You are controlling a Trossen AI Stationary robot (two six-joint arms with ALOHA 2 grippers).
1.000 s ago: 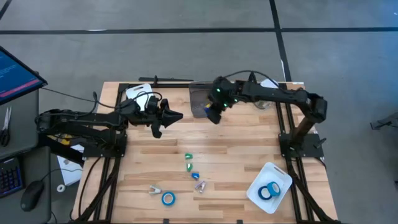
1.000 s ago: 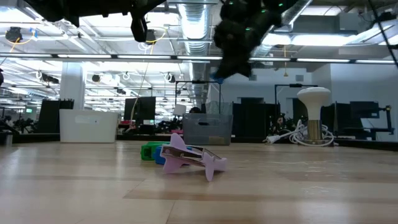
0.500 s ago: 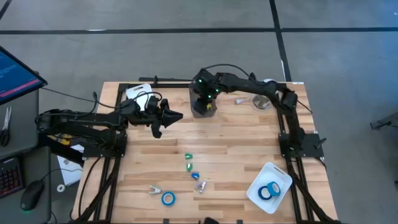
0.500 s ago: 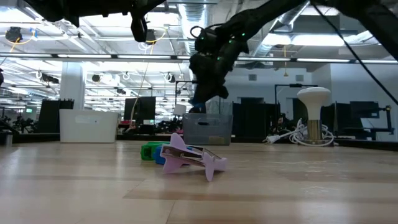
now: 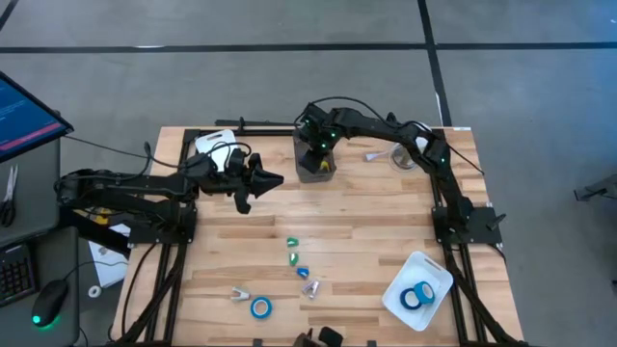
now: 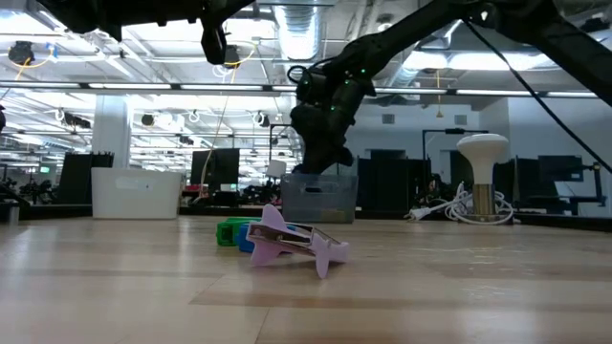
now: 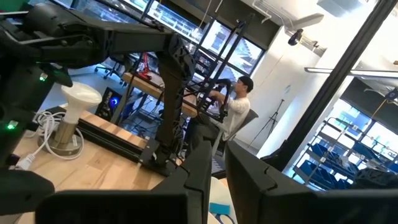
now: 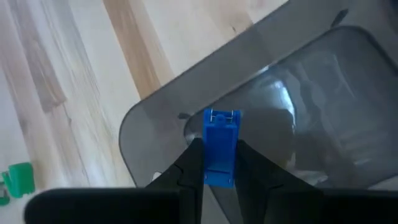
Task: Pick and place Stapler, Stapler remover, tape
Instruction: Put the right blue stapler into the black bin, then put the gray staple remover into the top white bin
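My right gripper (image 8: 220,177) is shut on a small blue stapler (image 8: 221,140), slanting down over the open grey bin (image 8: 311,106) at the table's far middle (image 5: 307,175). My left gripper (image 5: 278,179) hovers left of the bin, shut on nothing. On the wood near the table's front lie small green and blue pieces (image 5: 293,250), a pink stapler remover (image 6: 292,244) and one blue tape roll (image 5: 260,307). Two more tape rolls (image 5: 417,296) lie in the white tray (image 5: 434,273). My right gripper pinches the blue stapler's two long sides (image 8: 208,163) between its two fingers (image 8: 186,168), at the end nearer the wrist. The fingers slant down from above and lie along the stapler. The stapler is lifted clear, its free end (image 8: 222,117) pointing into the bin's opening.
A white lamp-like stand with a coiled cable (image 6: 481,186) sits at the far right of the table. Another small remover-like piece (image 5: 238,294) lies by the loose tape roll. Bare wood stretches between the bin and the front pieces.
My right gripper has swung toward the table's left and far edge and sunk, tipping further down, until it stands over the grey bin. It stayed shut on the blue stapler, which travelled with it.
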